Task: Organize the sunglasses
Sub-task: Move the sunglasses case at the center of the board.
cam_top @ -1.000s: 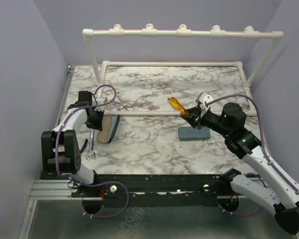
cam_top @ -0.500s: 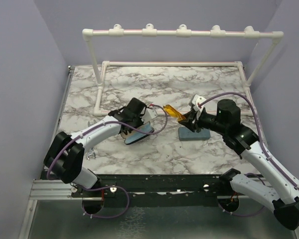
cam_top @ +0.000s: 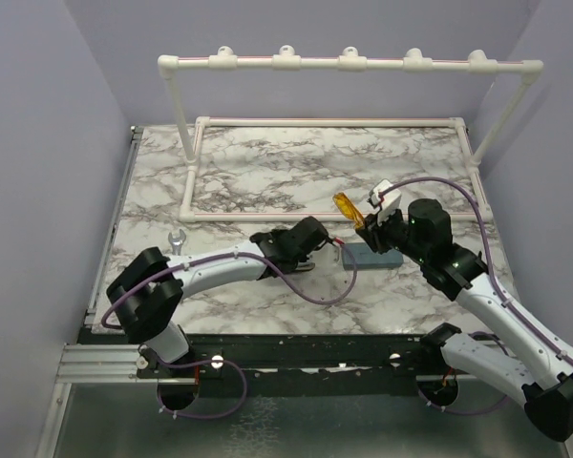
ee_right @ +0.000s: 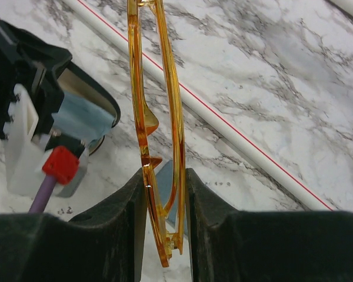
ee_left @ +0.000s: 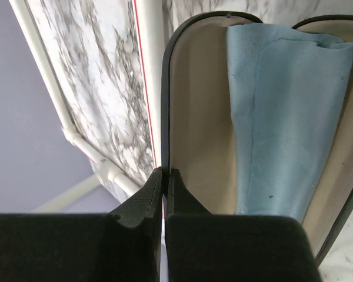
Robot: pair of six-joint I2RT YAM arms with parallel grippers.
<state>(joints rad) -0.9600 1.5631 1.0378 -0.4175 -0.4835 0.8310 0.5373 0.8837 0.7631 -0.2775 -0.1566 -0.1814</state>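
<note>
My right fingers (ee_right: 129,200) pinch the folded orange sunglasses (cam_top: 347,206), narrow on the frame, with its long axis pointing straight out from the tips. The open black case (ee_left: 194,117) (blue cloth (ee_left: 288,117) lying in it) sits just to their left, its rim clamped in my left fingers (ee_left: 147,197).

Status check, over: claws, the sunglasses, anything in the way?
Left claw shut on rim of open black case. Right claw shut on orange sunglasses. Blue cloth lies inside the case.
</note>
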